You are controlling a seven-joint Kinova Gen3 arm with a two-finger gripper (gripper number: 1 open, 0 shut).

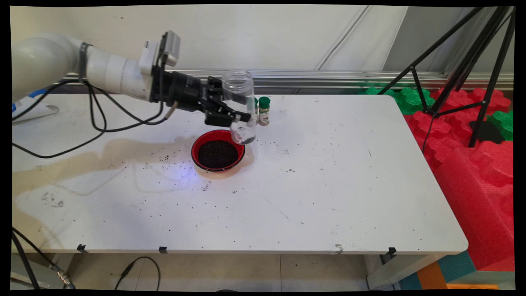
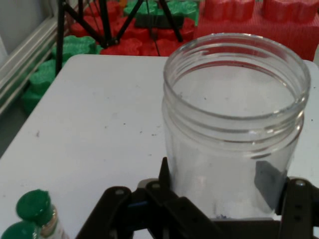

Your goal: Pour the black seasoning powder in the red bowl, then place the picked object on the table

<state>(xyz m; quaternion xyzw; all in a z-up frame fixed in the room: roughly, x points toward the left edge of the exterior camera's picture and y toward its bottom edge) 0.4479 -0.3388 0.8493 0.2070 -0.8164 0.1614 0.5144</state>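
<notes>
Cables [image 1: 94, 119], black, hang in loops from the arm at the left side and trail over the bench [image 1: 312, 197], a white surface marked by the arm's shadow at its left and by dark specks scattered widely.

End effector [image 1: 240, 119], black, two-fingered, reaches in horizontally from the left. Its fingers are closed against the sides of a clear jar [image 1: 240, 105], gripping it around the middle of the body; the hand view shows the end effector [image 2: 224, 209] with a finger on each flank of the jar [image 2: 234, 129].

Clear jar: plastic, wide threaded mouth, no lid, held upright and off the bench. It looks almost empty, with a few dark bits near its base. It hangs just above and beside the right rim of the bowl.

Red bowl [image 1: 218, 154]: round, black-rimmed, filled with dark granular matter. It rests on the bench directly below the end effector.

Spice bottles, two, small, green-capped: one [image 1: 264, 110] stands just right of the jar toward the back edge; the other is largely hidden behind the jar in the main view. Both caps [image 2: 27, 214] appear at the lower left of the hand view.

Foam blocks [image 1: 472, 135], red and green, interlocking, lie beyond the bench's right end, with black tripod legs [image 1: 472, 65] standing among them.
</notes>
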